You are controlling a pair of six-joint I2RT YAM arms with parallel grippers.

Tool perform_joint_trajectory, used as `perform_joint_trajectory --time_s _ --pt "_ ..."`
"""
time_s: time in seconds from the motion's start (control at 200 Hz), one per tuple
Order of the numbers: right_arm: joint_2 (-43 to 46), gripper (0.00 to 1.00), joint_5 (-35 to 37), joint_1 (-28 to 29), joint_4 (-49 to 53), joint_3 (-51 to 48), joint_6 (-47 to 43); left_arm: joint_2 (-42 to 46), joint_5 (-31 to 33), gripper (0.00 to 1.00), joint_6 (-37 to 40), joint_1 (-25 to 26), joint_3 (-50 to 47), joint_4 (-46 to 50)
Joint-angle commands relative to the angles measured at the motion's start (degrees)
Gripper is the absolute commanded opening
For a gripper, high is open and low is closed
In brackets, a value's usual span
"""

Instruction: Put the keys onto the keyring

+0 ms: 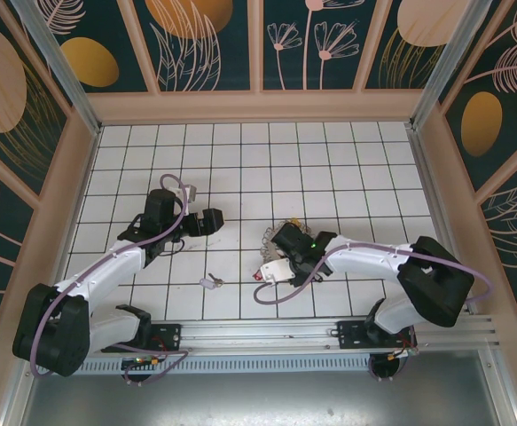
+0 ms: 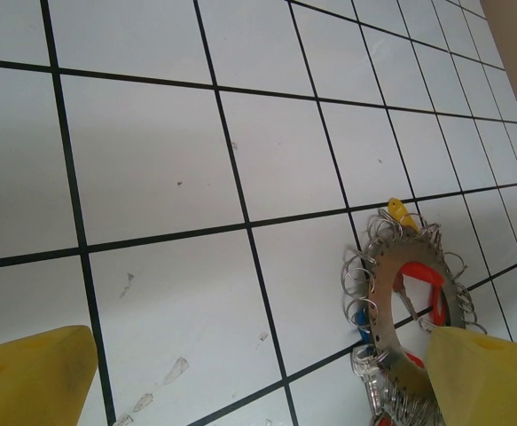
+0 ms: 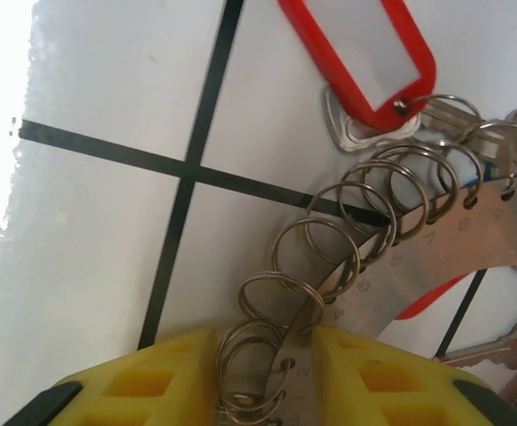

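Observation:
The keyring is a flat brassy-grey ring hung with several small wire loops, and my right gripper is part open around its rim. A key with a red tag lies just beyond it. From above, the keyring sits mid-floor with my right gripper on it and red and white tags beside it. One loose key lies apart near the front. My left gripper hovers open and empty left of the ring. The keyring shows past its right finger.
White tiled floor with dark grout lines, boxed in by beige walls on three sides. A metal rail carrying both arm bases runs along the front edge. Bare tiles stretch behind both grippers.

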State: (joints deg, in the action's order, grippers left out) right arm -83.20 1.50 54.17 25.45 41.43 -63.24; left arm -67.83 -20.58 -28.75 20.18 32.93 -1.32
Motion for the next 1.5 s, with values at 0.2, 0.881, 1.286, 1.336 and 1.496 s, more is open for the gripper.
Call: perform_joint_trajectory --time_s 0.2,0.881,1.286,1.336,1.496 --pt "5.3 0.34 -4.1 -5.6 -7.6 0.5 6.3 -0.3 -0.6 0.95 0.3 0.0 -0.7 -1.5" --pt "8.3 0.39 -16.2 -40.9 -3.0 13.0 84.4 -5.3 1.1 0.84 14.4 8.6 3.7 -7.9" --pt "10.8 0.35 -26.9 -42.0 3.3 -1.6 84.9 -12.8 -6.8 0.82 30.3 12.6 6.8 -13.7" --pt "11.2 0.35 -27.1 -40.8 1.7 -3.7 86.1 -13.3 -6.4 0.82 31.3 12.5 7.0 -13.5" --pt "9.5 0.38 -28.1 -39.7 -2.7 -5.2 86.1 -15.2 -3.4 0.81 32.6 12.7 7.3 -14.1"
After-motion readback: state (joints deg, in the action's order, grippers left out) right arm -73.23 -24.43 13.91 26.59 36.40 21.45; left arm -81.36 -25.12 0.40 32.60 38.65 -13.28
